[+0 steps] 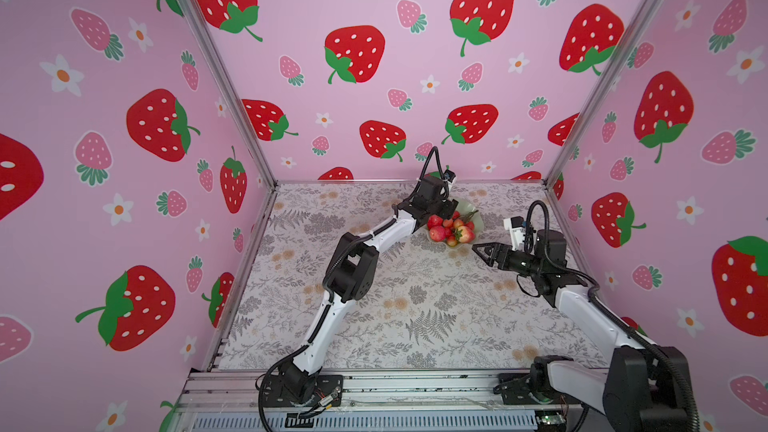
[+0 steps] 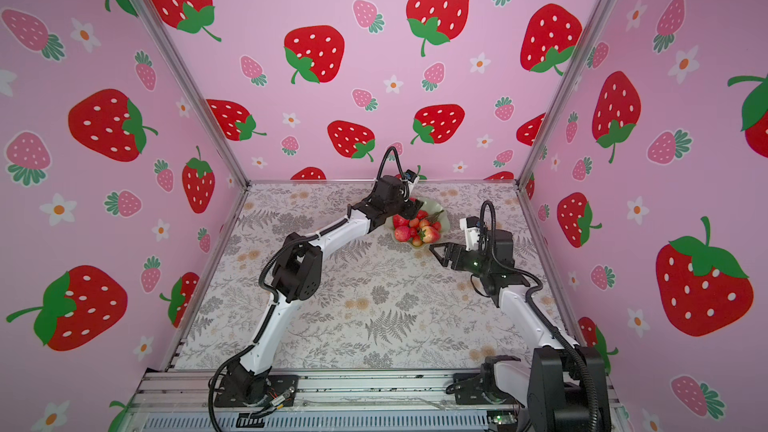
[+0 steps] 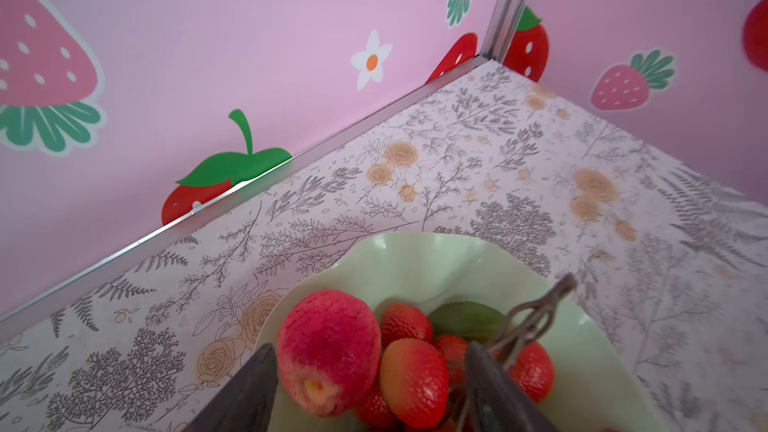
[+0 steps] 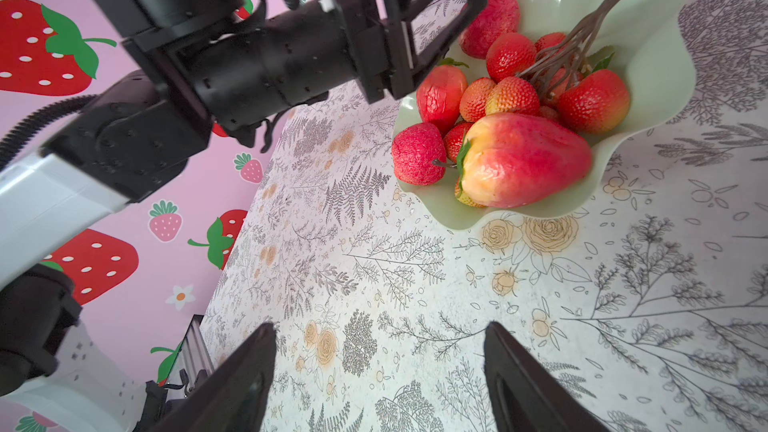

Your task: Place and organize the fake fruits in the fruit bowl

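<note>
The pale green fruit bowl (image 1: 472,206) (image 2: 437,203) stands at the back of the table, and the fake fruits are piled inside it. A large red-yellow fruit (image 4: 523,160) lies at the bowl's (image 4: 652,43) near side, with strawberries (image 4: 594,101) and a stemmed cherry bunch (image 4: 582,35) behind it. My left gripper (image 1: 448,209) (image 3: 370,347) hovers open over the bowl's (image 3: 415,251) left part; a round red fruit (image 3: 328,351) lies loose between its fingers (image 3: 257,384). My right gripper (image 1: 478,249) (image 4: 380,326) stands open and empty over bare table, just right of the bowl.
The pink back wall and its metal floor rail (image 3: 249,197) run close behind the bowl. The right wall post (image 1: 552,176) stands beyond the right arm. The floral tabletop (image 1: 415,305) stretches toward the front rail (image 1: 395,384).
</note>
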